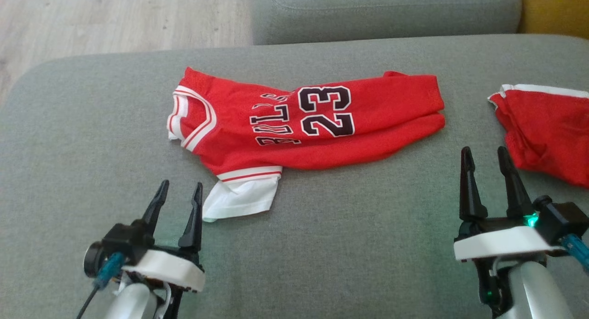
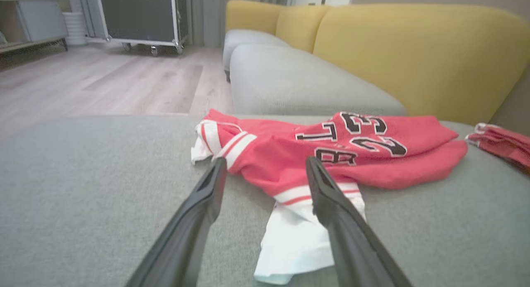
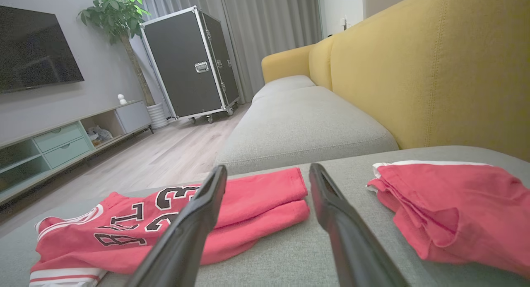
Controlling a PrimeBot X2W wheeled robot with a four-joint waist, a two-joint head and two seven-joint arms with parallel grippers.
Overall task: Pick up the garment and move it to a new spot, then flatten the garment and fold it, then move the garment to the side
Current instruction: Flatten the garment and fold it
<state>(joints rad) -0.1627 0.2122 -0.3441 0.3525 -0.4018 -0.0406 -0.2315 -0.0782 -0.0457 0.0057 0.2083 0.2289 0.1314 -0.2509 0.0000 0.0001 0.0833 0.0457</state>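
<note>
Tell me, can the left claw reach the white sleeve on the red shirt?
Probably yes. The left claw is open, the white sleeve lies just ahead of it on the grey cushion, and nothing sits between them.

Home living rm. Big sofa w/ mustard-yellow fabric backrest (image 3: 434, 84) & grey woven seat cushions (image 3: 302, 121). Across the floor, a dark flat-screen TV (image 3: 35, 51) hangs on a grey wall above a long low media unit w/ pale green drawers (image 3: 62, 142). Tall leafy green potted plant (image 3: 116, 9) stands next to the TV, w/ grey floor-length curtains (image 3: 265, 26) at the far end. Light wood-plank floor (image 3: 165, 154) throughout. One less homely item: a black wheeled flight case w/ metal edging (image 3: 190, 63), in front of the curtains. Red mesh basketball jersey w/ black "23" (image 1: 368, 121) lies on a grey seat.
</note>
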